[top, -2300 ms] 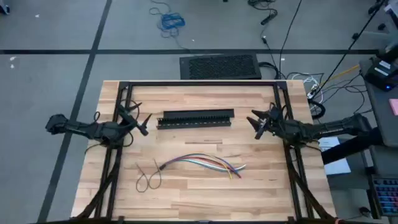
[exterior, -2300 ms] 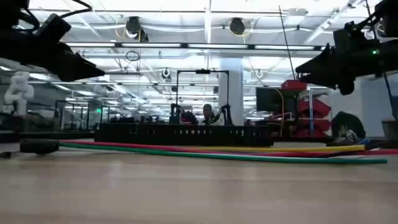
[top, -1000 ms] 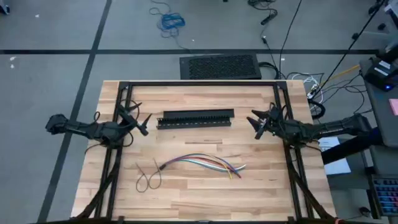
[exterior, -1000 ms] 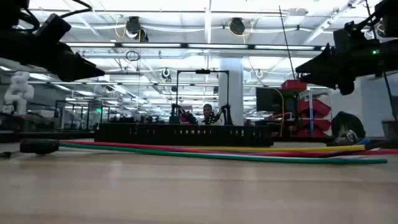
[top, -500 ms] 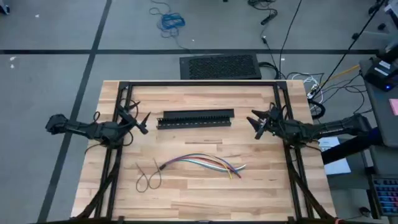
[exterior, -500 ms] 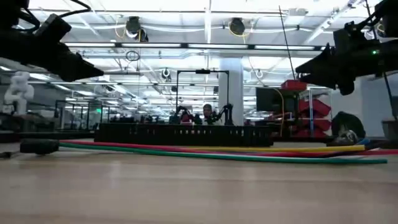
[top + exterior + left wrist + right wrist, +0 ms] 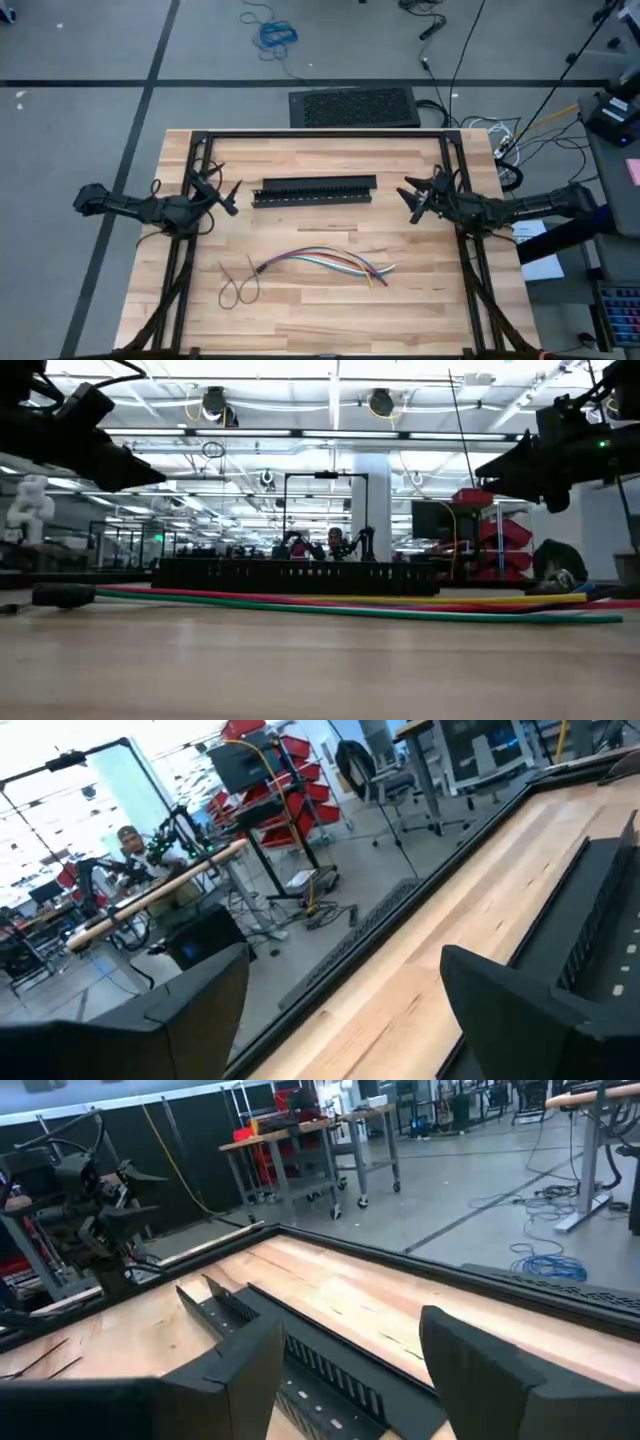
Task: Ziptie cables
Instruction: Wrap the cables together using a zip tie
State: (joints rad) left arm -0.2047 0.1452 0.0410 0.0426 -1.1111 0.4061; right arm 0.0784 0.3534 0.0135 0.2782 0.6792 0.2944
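The cables [image 7: 325, 263], a loose bundle of thin multicoloured wires, lie flat on the wooden table toward its near side; the low view shows the cables [image 7: 350, 605] stretched across the tabletop. A thin black zip tie [image 7: 238, 285] lies looped to their left. My left gripper [image 7: 222, 190] hovers open above the table's left side, also seen as my left gripper [image 7: 345, 1010]. My right gripper [image 7: 412, 198] hovers open above the right side, seen too as my right gripper [image 7: 350, 1370]. Neither is near the cables.
A long black slotted bar [image 7: 315, 190] lies on the table between the two grippers, beyond the cables; the bar [image 7: 300, 1360] shows in the right wrist view. A black frame [image 7: 320, 134] runs along the table's far edge and sides. Bare wood lies around the cables.
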